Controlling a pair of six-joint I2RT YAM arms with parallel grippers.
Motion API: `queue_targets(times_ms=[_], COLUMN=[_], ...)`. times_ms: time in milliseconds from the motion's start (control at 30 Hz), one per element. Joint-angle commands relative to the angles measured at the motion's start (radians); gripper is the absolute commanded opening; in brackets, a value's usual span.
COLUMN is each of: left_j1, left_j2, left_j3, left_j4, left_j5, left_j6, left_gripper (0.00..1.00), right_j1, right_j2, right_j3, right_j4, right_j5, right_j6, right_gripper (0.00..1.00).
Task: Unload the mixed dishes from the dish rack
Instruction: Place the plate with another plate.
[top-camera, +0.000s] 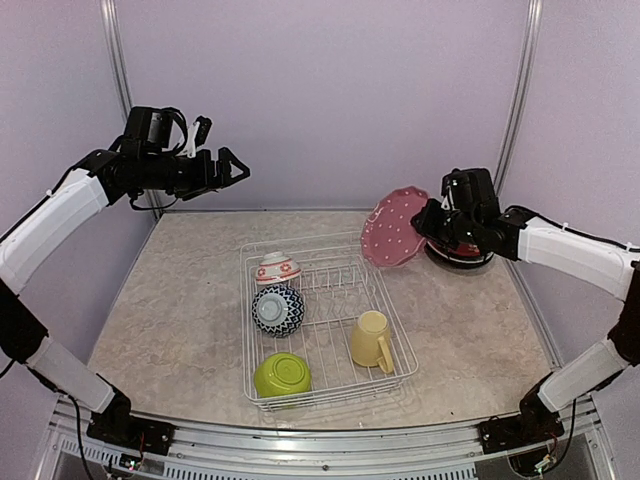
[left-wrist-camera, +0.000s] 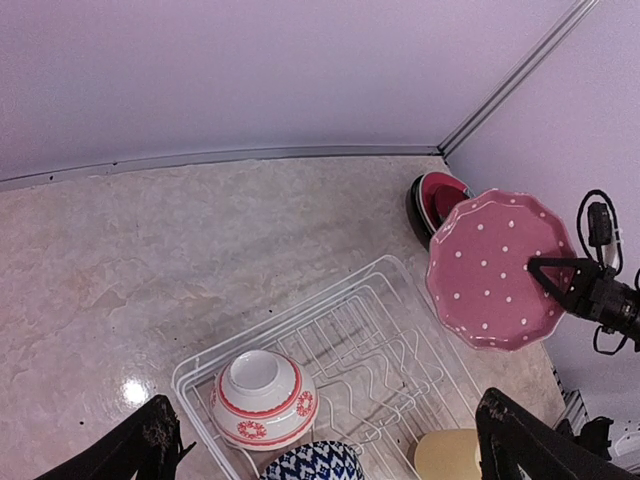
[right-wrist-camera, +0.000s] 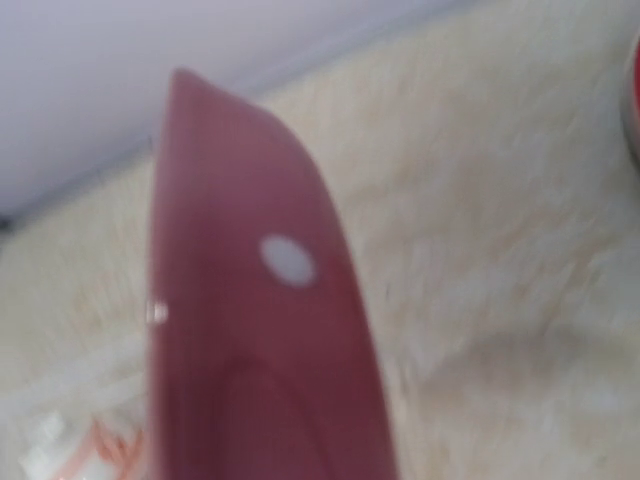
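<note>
- Well, the rack (top-camera: 325, 300) sat mid-table with four dishes in it: a red-white bowl (top-camera: 277, 268) upside down at the far left, a blue bowl (top-camera: 277, 308) just in front of it, a lime bowl (top-camera: 281, 374) in the near left corner, and a mug (top-camera: 371, 339) upside down at the near right.
- The pink plate (top-camera: 393, 228) was out of the rack, held up on edge in the air by the far right corner.
- The right gripper (top-camera: 432, 222) was clamped on that plate's rim; its wrist view showed only the blurred plate edge (right-wrist-camera: 250, 300).
- Stacked plates (top-camera: 460, 255), dark and red, lay on the table (top-camera: 170, 320) under the right arm.
- The left gripper (top-camera: 225, 170) hung high at the far left, jaws wide apart and empty, its fingers (left-wrist-camera: 150, 450) framing the rack below.
</note>
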Motion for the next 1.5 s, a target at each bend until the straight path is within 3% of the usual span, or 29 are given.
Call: queue_targets(times_ms=[0, 233, 500, 933, 1467], left_j1=[0.003, 0.004, 0.004, 0.004, 0.004], left_j2=[0.013, 0.022, 0.031, 0.028, 0.032], left_j3=[0.002, 0.004, 0.006, 0.007, 0.01], left_j4=[-0.004, -0.005, -0.007, -0.007, -0.009], left_j5=[0.007, 0.013, 0.015, 0.019, 0.028], left_j6=[0.003, 0.002, 0.003, 0.002, 0.0], left_gripper=[0.99, 0.99, 0.99, 0.99, 0.99], right_j1=[-0.147, -0.434, -0.623, -0.709, -0.727], right_j2=[-0.108, -0.066, 0.103, 0.37, 0.492], right_j3=[-0.066, -0.154, -0.134, -0.032, 0.039], right_j4=[0.308, 0.446, 0.598, 0.767, 0.752], right_j5=[-0.174, -0.321, -0.451, -0.593, -0.624], right_j6=[0.085, 0.163, 0.229, 0.291, 0.283], right_gripper=[0.0, 0.0, 0.0, 0.0, 0.0])
